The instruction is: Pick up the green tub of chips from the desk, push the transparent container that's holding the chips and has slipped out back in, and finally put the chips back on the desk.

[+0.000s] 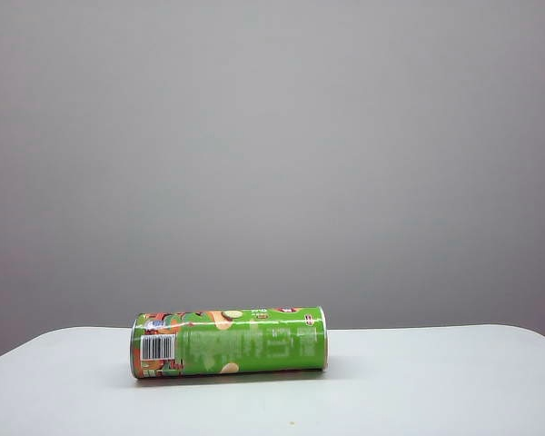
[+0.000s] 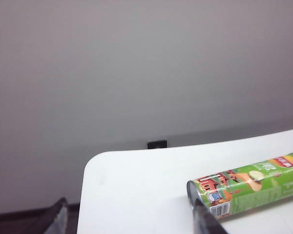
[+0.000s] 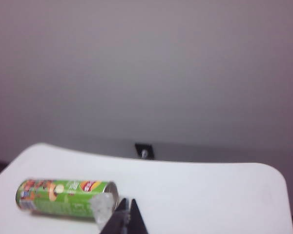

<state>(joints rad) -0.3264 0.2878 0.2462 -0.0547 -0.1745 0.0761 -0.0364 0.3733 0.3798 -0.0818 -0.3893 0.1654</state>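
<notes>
Presently, notes by item:
Green tub of chips (image 1: 229, 342): lies on its side on the desk (image 1: 418, 381), barcode patch at its exterior-view left end, long axis running across the view; nothing touches it.
Transparent container (image 3: 102, 204): none shows sticking out of the can; whether it sits out, cannot tell. Chips inside not discernible.
Left gripper (image 2: 132, 219): only two dark fingertips (image 2: 58, 217) show at the frame edge, standing wide apart, nothing between them; it sits back from the can's barcode end, off the desk's rounded corner.
Right gripper (image 3: 125, 214): fingers pressed together, empty, tips well away from the can.
Exterior view: neither arm in sight.
Wall: plain grey, a small dark socket (image 2: 157, 144) behind the desk.
</notes>
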